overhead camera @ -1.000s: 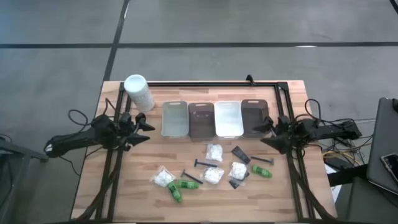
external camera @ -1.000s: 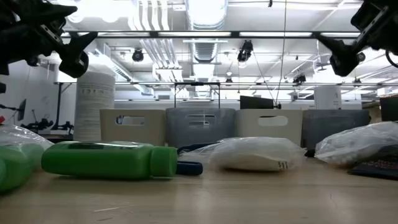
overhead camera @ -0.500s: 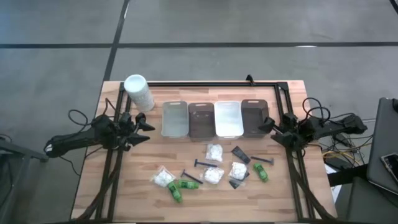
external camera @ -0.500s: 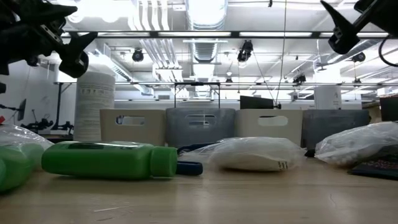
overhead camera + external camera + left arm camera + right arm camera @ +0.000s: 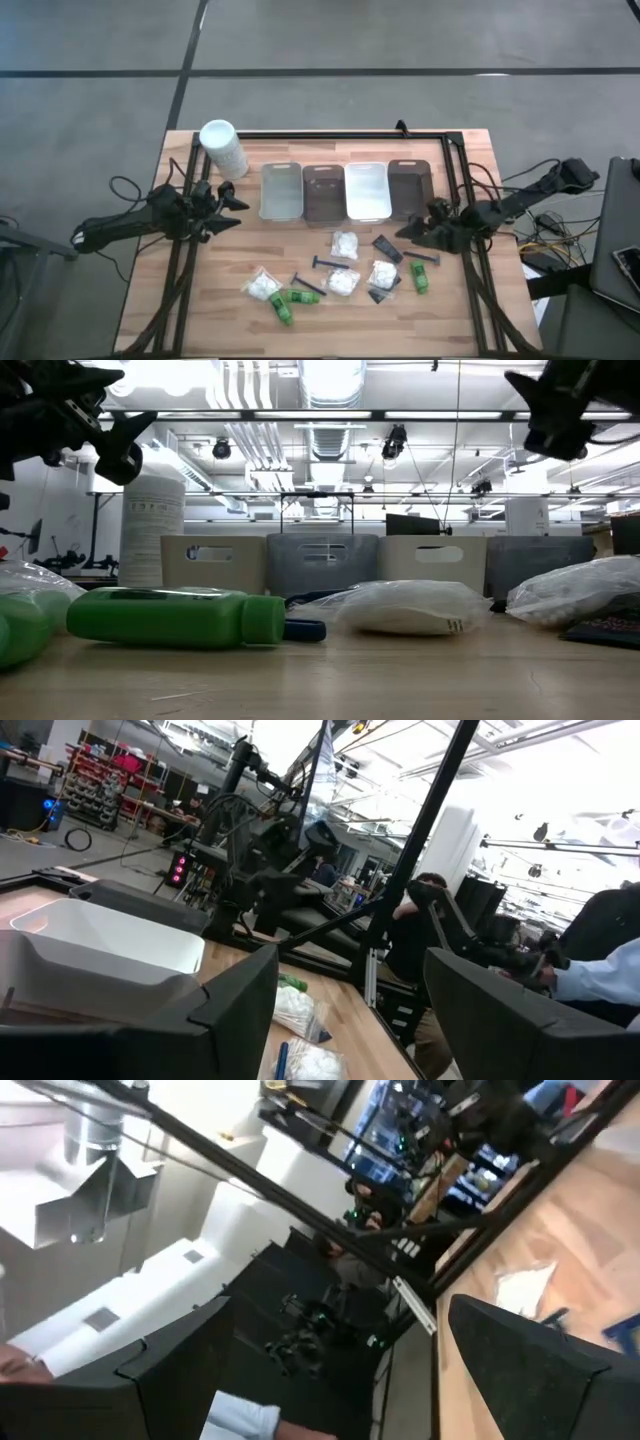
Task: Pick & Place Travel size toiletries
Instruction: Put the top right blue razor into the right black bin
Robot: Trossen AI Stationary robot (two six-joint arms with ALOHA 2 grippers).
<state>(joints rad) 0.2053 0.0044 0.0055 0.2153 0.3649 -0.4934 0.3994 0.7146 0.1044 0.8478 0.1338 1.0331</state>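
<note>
Wooden desk (image 5: 200, 300) carries four rectangular grey and brown trays (image 5: 345, 190). Small green bottles, clear puff packets, dark sticks (image 5: 345, 268) lie scattered near front. Right gripper (image 5: 412, 231) wide, above scatter; left gripper (image 5: 236, 207) part open, beside trays.

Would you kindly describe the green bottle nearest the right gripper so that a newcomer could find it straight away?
Start at the row of four trays across the table's far half and take the brown tray at the right end. Nearer the front edge from it, by the right gripper, lies a green bottle. It lies alone; the other green bottles lie together toward the front left.
</note>
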